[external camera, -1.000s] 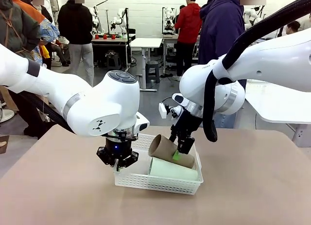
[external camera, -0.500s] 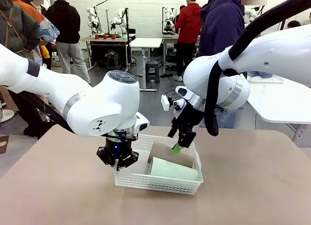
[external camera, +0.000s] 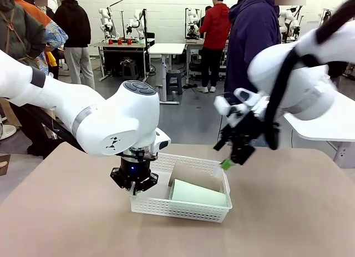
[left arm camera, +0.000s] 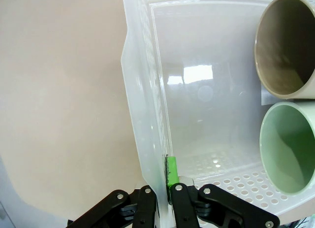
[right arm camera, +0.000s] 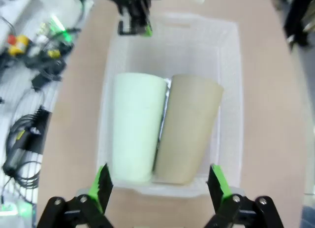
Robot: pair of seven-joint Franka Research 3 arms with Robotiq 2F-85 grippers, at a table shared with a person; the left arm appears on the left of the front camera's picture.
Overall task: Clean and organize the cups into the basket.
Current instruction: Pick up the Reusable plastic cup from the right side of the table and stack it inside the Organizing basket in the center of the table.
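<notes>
Lying cups: the mint green cup [right arm camera: 138, 139] and the tan cup [right arm camera: 189, 134] lie on their sides inside the basket [external camera: 183, 211]. They are side by side and touch along their length. In the front view the tan one is on the far side.
Cup mouths: in the left wrist view both open mouths look toward the camera (that is, toward the basket's end at the robot's left).
Basket: white, with lattice walls, it stands flat near the middle of the worktop [external camera: 288, 212]. A part of its floor between the cup mouths and the left end wall is bare.
Left gripper [left arm camera: 160, 188]: it is at the basket's left end wall, with one finger outside and one inside. The fingers are pressed together on this wall, and the green pad [left arm camera: 171, 171] lies against its inner face.
Right gripper [external camera: 230, 161]: it is raised above the basket's right end and touches nothing. In its wrist view the fingers are spread wide, with nothing between them.
Worktop: a plain tan surface.
Person [external camera: 252, 35]: in a dark hooded top, standing at the far side behind the right arm.
</notes>
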